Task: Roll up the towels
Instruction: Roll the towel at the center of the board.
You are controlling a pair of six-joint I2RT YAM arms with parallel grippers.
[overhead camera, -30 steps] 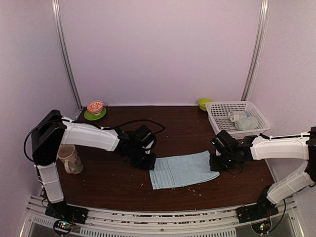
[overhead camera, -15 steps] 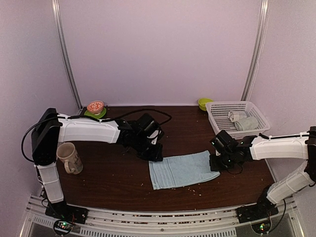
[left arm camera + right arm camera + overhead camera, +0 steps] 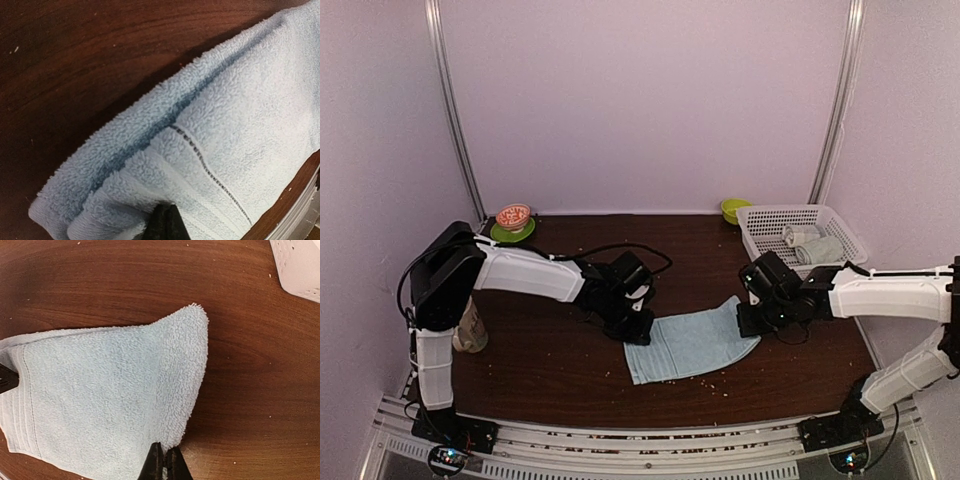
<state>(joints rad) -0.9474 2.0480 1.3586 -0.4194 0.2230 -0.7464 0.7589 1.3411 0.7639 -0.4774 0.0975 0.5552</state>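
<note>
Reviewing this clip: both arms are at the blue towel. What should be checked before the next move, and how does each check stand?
1. Left pincer shut on the left edge of the light blue towel: ok.
2. Right pincer shut on the towel's right edge: ok.
3. Towel lying flat: not ok. Its right corner is lifted and a fold runs near the left grip.
4. How much cloth each pincer holds: cannot tell. Only the tips show.
5. White basket apart from the towel: ok. Two rolled cloths lie in it.
</note>
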